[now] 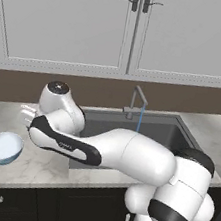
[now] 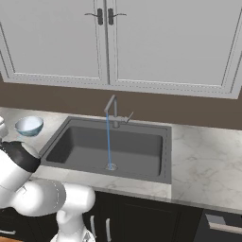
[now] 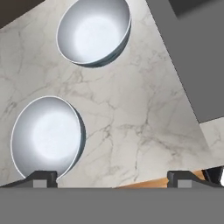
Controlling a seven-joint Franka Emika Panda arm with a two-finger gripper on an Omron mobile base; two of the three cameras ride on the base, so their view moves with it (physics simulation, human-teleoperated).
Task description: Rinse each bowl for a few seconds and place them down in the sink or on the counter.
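Two pale blue bowls with whitish insides stand upright on the counter (image 3: 131, 109) left of the sink (image 2: 142, 142). In the hand view one bowl (image 3: 94, 30) lies toward the top and the other bowl (image 3: 46, 138) at the lower left. My gripper (image 3: 113, 179) hovers above the counter, open, nothing between its fingers; its left fingertip (image 3: 43, 177) is over the rim of the nearer bowl. The left base view has one bowl (image 1: 1, 147) near the counter's front edge, and the right base view has a bowl (image 2: 29, 125) at the far left.
The faucet (image 2: 113, 111) behind the sink runs a thin blue stream of water (image 2: 108, 142) down to the drain (image 2: 111, 166). White wall cabinets (image 1: 130, 29) hang above. My own arm crosses over the sink's left edge in the left base view.
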